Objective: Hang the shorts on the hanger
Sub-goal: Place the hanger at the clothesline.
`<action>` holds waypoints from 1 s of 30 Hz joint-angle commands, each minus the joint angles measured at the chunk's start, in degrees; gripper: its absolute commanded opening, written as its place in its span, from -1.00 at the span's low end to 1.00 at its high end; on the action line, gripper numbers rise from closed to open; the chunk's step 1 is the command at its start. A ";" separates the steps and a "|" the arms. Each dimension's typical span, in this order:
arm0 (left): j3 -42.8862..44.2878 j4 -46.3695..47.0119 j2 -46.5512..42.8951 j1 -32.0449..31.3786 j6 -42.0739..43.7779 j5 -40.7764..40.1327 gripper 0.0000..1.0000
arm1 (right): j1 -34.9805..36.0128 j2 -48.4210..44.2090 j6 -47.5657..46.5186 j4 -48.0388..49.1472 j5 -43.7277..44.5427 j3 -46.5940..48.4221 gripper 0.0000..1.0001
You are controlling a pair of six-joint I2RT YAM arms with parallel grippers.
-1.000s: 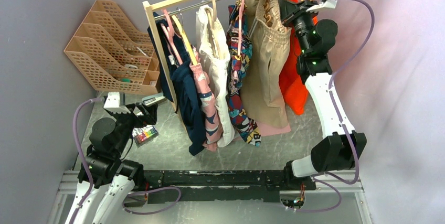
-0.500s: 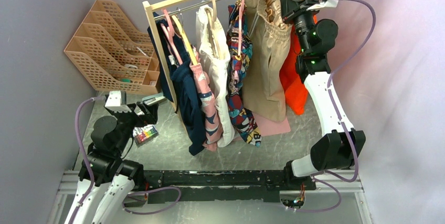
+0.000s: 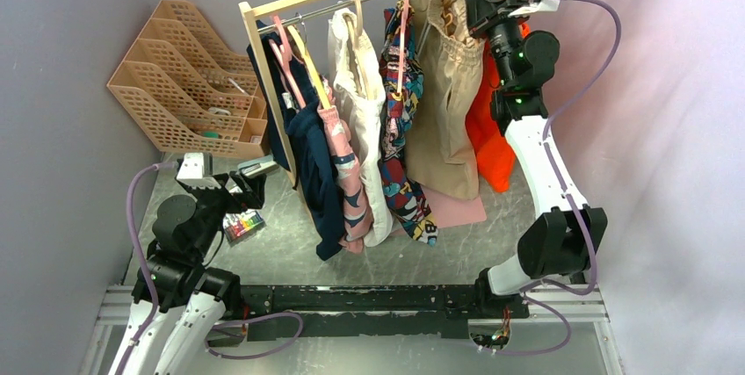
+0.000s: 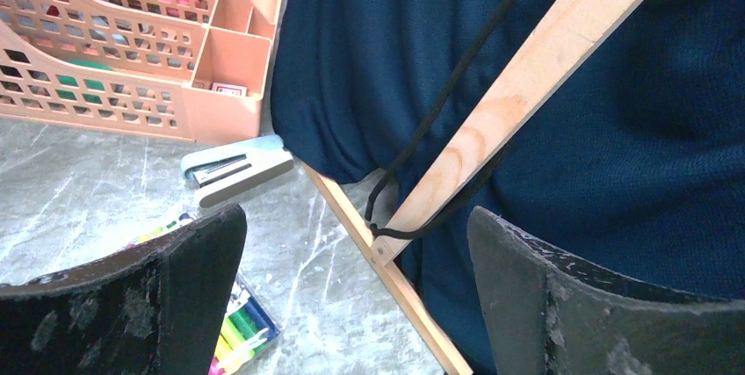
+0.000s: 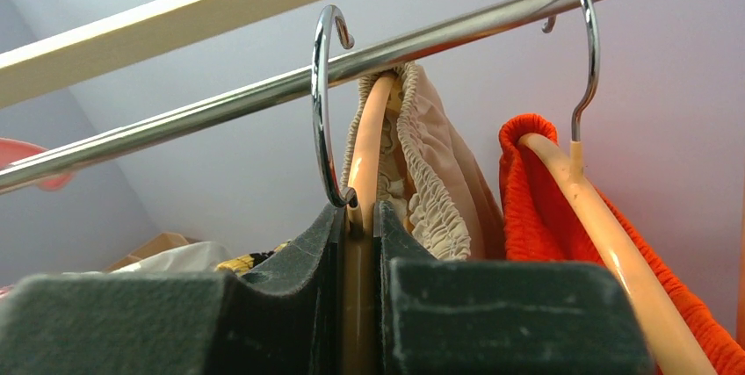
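Nearest to us, the left fingers (image 4: pixel 189 278) hang low over the grey marbled table (image 3: pixel 281 256), spread wide and released, with nothing between them. Just beyond them lie a pack of coloured markers (image 4: pixel 239 329) and a pale blue stapler (image 4: pixel 235 167), the stapler close to the foot of a peach plastic desk organiser (image 4: pixel 105 59) with latticed walls; a small label in its front compartment is too small for us to read. Straight ahead of these fingers stands the rack's slanted wooden brace (image 4: pixel 527 72), with a black cord (image 4: pixel 444 98) trailing down along it and a navy garment (image 4: pixel 597 103) hanging behind.

Further along the rack we see a pink patterned piece (image 3: pixel 344 169), a cream-white garment (image 3: pixel 369 120), and a multicoloured print garment (image 3: pixel 402 129) on a pink hanger (image 3: pixel 405 19), all crowded together on the metal rail (image 5: pixel 202 110) under a wooden top bar (image 5: pixel 176 28). A pink sheet (image 3: pixel 461 211) lies on the table beneath.

Farthest off, at the rail's right end, the right fingers (image 5: pixel 307 252) are clenched on the neck of the hanger (image 5: pixel 365 129), right under its chrome hook (image 5: pixel 319 103), which arches over the rail. The shorts (image 3: pixel 448 103) hang from that hanger, their gathered waistband bunched against its arm, squeezed between the print garment and the bright orange shorts (image 5: pixel 523 217), which hang on a neighbouring hanger (image 5: pixel 606 239) just beside.
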 commanded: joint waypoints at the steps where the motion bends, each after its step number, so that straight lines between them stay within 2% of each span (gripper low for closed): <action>1: -0.22 2.14 -0.17 -0.26 0.85 1.53 1.00 | 0.51 0.55 0.31 6.89 -1.05 3.46 -1.00; 11: -0.30 2.23 -0.39 -0.23 1.00 1.54 1.00 | 0.88 1.14 -0.43 6.87 -1.87 5.85 -1.00; 18: -0.29 2.23 -0.21 -0.14 1.00 1.53 1.00 | 1.41 1.80 -2.03 3.48 -3.02 8.48 -1.00; 30: -0.29 2.19 -0.09 -0.19 0.94 1.84 1.00 | 2.46 1.26 -1.40 4.58 -3.44 4.89 -1.00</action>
